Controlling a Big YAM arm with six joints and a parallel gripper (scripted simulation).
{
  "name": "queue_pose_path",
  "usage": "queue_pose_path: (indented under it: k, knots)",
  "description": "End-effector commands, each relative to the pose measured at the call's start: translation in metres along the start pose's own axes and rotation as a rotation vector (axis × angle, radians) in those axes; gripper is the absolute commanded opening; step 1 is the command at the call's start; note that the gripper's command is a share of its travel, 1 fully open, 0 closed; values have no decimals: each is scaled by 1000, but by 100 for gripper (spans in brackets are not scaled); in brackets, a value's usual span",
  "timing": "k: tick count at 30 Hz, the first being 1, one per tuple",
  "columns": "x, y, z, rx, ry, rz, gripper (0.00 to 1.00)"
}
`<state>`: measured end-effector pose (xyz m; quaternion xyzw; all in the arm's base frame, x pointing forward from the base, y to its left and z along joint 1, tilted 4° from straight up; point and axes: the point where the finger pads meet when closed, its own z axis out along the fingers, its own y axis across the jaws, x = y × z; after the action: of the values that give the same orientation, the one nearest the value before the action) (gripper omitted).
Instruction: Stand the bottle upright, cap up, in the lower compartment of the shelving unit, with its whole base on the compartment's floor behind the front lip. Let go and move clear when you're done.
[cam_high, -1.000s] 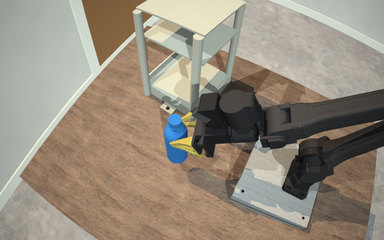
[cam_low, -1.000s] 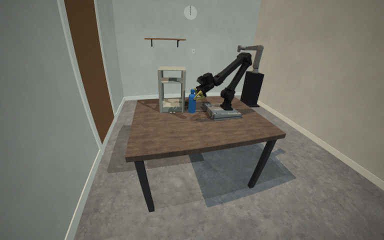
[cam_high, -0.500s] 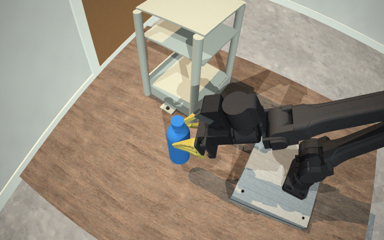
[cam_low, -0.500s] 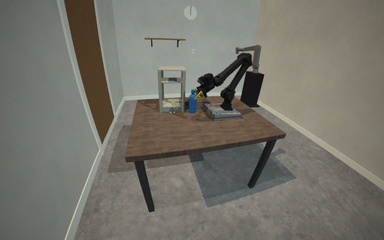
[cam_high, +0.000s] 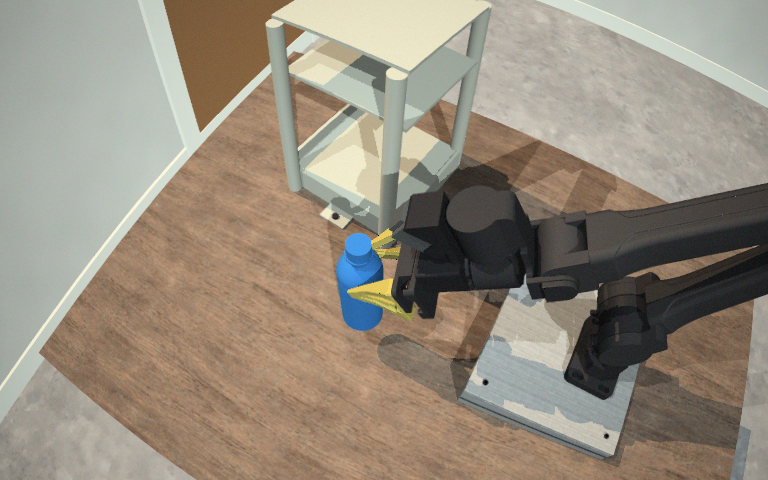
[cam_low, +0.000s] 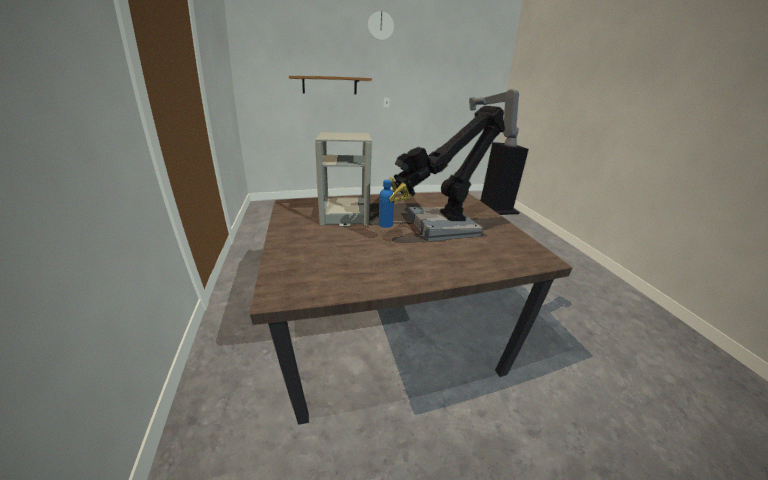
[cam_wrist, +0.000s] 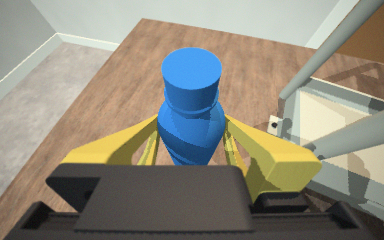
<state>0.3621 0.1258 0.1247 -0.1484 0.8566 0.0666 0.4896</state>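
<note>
A blue bottle (cam_high: 358, 281) stands upright, cap up, just in front of the shelving unit (cam_high: 373, 110), near its front right post. My gripper (cam_high: 373, 271) with yellow fingers is shut on the bottle's upper body, one finger on each side. In the wrist view the bottle (cam_wrist: 191, 107) sits between the two fingers, and the lower compartment (cam_wrist: 332, 130) of the shelf is to the right. In the exterior view the bottle (cam_low: 386, 204) is beside the shelf (cam_low: 343, 178). I cannot tell whether its base touches the table.
The arm's grey base plate (cam_high: 543, 362) lies on the wooden table to the right. The shelf's posts (cam_high: 392, 147) and a low front lip (cam_high: 339, 195) border the lower compartment. A small tab (cam_high: 335, 215) sticks out at the shelf's foot.
</note>
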Motion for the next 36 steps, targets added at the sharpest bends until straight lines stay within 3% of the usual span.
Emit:
queue_pose_path:
  k: [1,17,26,36]
  knots:
    - [-44,4,-5,-6,-102,7,44]
    - [-47,2,-5,-4,-108,7,44]
    - [-13,-50,-18,69,-54,28,44]
    - [-5,-75,-25,103,-42,42,44]
